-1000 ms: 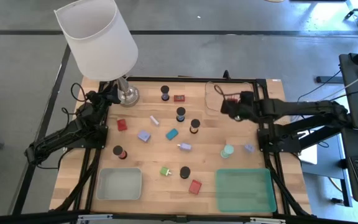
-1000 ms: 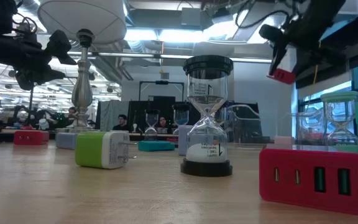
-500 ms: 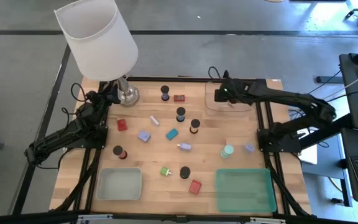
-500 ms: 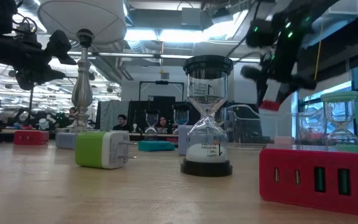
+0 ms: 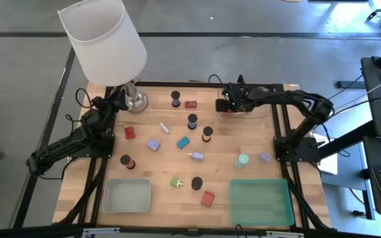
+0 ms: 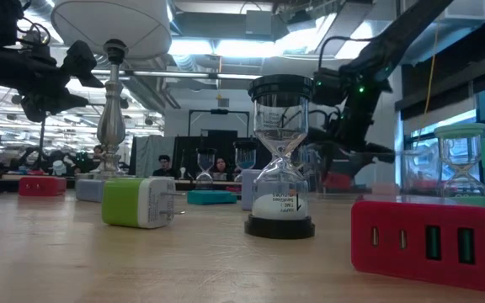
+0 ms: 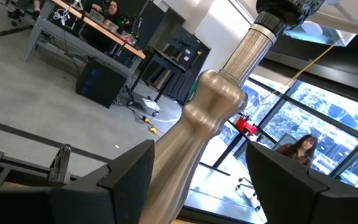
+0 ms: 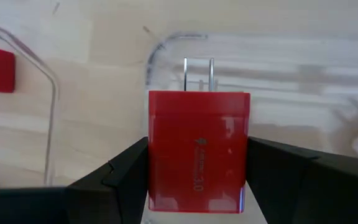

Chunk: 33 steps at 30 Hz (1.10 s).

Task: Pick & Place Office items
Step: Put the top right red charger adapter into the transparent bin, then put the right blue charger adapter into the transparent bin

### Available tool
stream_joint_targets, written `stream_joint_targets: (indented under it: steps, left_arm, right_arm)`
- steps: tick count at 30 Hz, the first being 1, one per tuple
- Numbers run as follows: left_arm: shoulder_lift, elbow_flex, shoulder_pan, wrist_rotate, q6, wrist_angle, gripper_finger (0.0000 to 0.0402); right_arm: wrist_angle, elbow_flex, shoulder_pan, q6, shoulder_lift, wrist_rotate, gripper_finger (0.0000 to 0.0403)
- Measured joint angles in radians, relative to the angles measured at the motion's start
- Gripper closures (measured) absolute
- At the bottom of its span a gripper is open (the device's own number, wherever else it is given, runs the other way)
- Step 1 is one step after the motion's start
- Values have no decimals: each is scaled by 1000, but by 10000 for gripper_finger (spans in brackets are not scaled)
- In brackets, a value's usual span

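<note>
Right gripper (image 8: 197, 186): we see it clamping red charger (image 8: 197, 149) | clear tray (image 8: 166, 46) beneath | left gripper (image 7: 191, 180) open, straddling lamp stem (image 7: 210, 118)

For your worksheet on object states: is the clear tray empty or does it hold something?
It holds something. The right gripper holds a red charger over the clear tray; a pale pinkish item with metal prongs lies in the tray.

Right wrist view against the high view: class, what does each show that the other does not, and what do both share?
Only the right wrist view shows the two metal prongs and side lettering on the red plug-in charger block clamped in the right end effector. Only the high view shows the white-shaded lamp, grey tray, green tray and waiting left end effector. Both show the clear plastic tray.
</note>
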Motion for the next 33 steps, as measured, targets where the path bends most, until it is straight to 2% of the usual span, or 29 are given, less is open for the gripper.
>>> stream_joint_targets:
  steps: [12, 26, 30, 33]
  left_arm:
    - [0, 0, 0, 0, 0, 0, 151]
    - [0, 0, 0, 0, 0, 0, 151]
    - [0, 0, 0, 0, 0, 0, 151]
    - [0, 0, 0, -1, 0, 0, 151]
  right_arm:
    - [52, -2, 0, -9, 15, 1, 177]
    - [50, 0, -2, -32, 13, -20, 89]
    - [31, 18, -2, -70, -28, -35, 86]
    - [39, 35, 12, -110, -106, 23, 92]
